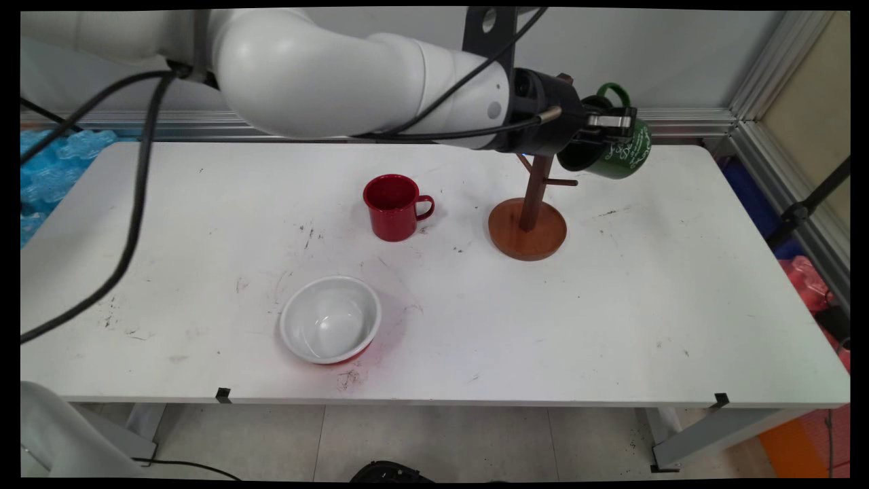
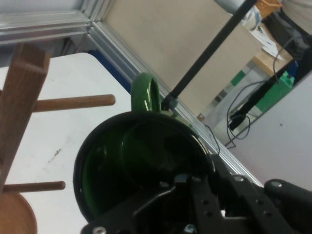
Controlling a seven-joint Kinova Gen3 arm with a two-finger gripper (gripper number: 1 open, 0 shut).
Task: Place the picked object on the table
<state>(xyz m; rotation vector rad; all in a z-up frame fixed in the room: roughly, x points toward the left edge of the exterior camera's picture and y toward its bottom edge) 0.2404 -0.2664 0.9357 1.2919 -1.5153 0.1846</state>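
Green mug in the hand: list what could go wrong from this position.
1. The hand pinches the green mug only by its rim, tilted in mid-air, so it could slip and fall onto the table.
2. The mug hangs close beside the wooden mug tree; a sideways move might knock a peg and tip the stand.

Arm [image 1: 326,75]: glossy white, fat rounded links w/ smooth curved joints; small grey round button on the last white link. Wrist section black, cylindrical, w/ a short metal plug fitting on its side. Black cables [image 1: 136,204] hang off the arm, thick one looping down, thinner ones running along to the wrist. Gripper [image 1: 611,125] black; linkage bars w/ silver screw heads, seen close in hand view.
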